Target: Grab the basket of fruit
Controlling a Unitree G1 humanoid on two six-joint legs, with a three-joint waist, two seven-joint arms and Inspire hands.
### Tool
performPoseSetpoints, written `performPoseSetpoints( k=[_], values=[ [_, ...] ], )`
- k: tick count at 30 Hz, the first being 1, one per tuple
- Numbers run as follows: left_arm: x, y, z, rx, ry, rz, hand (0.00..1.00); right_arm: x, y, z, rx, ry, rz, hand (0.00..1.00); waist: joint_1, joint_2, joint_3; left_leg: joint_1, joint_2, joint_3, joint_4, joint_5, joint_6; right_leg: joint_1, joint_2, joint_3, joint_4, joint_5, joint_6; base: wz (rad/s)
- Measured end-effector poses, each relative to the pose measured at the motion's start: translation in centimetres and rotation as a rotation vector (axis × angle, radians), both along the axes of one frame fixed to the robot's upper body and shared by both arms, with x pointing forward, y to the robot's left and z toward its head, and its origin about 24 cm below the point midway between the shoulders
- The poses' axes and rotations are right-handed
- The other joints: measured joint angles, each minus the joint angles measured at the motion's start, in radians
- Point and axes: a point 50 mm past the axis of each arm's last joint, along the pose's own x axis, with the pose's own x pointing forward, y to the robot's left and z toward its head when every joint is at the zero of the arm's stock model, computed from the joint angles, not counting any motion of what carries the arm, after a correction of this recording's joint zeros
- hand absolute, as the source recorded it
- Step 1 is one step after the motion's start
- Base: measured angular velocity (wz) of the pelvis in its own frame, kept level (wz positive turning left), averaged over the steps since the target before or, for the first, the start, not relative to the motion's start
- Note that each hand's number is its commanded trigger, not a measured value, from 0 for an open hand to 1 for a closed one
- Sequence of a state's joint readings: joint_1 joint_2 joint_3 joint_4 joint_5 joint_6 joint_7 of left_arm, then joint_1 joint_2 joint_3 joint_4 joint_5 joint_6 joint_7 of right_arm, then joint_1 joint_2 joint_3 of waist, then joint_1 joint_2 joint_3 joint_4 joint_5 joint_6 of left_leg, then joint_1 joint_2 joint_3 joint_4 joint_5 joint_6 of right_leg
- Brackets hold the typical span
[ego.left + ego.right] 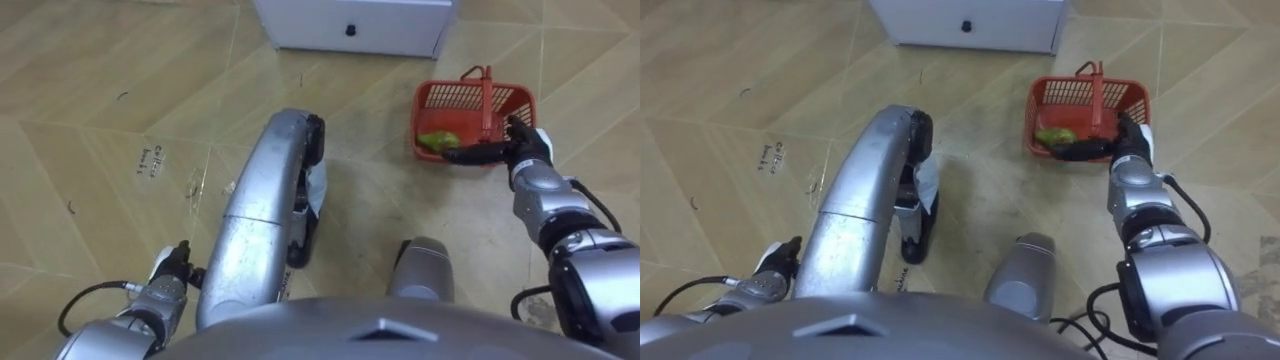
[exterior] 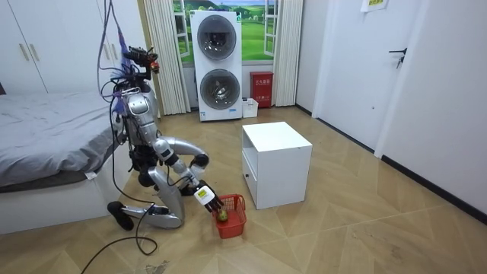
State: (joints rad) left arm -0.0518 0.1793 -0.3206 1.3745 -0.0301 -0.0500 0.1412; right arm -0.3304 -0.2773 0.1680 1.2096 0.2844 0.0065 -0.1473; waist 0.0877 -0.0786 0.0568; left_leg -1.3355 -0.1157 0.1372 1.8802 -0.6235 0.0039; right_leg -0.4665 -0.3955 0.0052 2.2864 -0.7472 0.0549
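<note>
A red mesh fruit basket (image 1: 462, 96) with an upright handle (image 1: 487, 95) stands on the wood floor, ahead and to my right. A green fruit (image 1: 438, 141) lies in its near part. My right hand (image 1: 522, 150) is at the basket's near right corner, open, its straight fingers (image 1: 470, 154) stretched leftward along the near rim beside the fruit. My left hand (image 1: 168, 274) hangs low at the lower left, away from the basket. In the room view I kneel on the floor by the bed, right arm reaching down to the basket (image 2: 230, 215).
A white cabinet (image 1: 350, 25) with a small dark knob stands just beyond the basket. My bent knees take up the middle of the eye views. In the room view a bed (image 2: 46, 144) is behind me and stacked washing machines (image 2: 217, 65) stand by the far wall.
</note>
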Motion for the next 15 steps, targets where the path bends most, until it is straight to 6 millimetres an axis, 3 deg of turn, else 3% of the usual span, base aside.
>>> performPoseSetpoints(
  k=[15],
  values=[
    [-0.15, -0.08, -0.08, -0.027, 0.019, 0.015, 0.0, -0.54, -0.49, -0.28, 0.025, 0.033, -0.014, 0.0, 0.033, 0.013, -0.0004, -0.034, 0.002, 0.011, 0.0, 0.012, 0.004, -0.039, -0.005, 0.012, 0.015, 0.0, 0.0, 0.0]
  ],
)
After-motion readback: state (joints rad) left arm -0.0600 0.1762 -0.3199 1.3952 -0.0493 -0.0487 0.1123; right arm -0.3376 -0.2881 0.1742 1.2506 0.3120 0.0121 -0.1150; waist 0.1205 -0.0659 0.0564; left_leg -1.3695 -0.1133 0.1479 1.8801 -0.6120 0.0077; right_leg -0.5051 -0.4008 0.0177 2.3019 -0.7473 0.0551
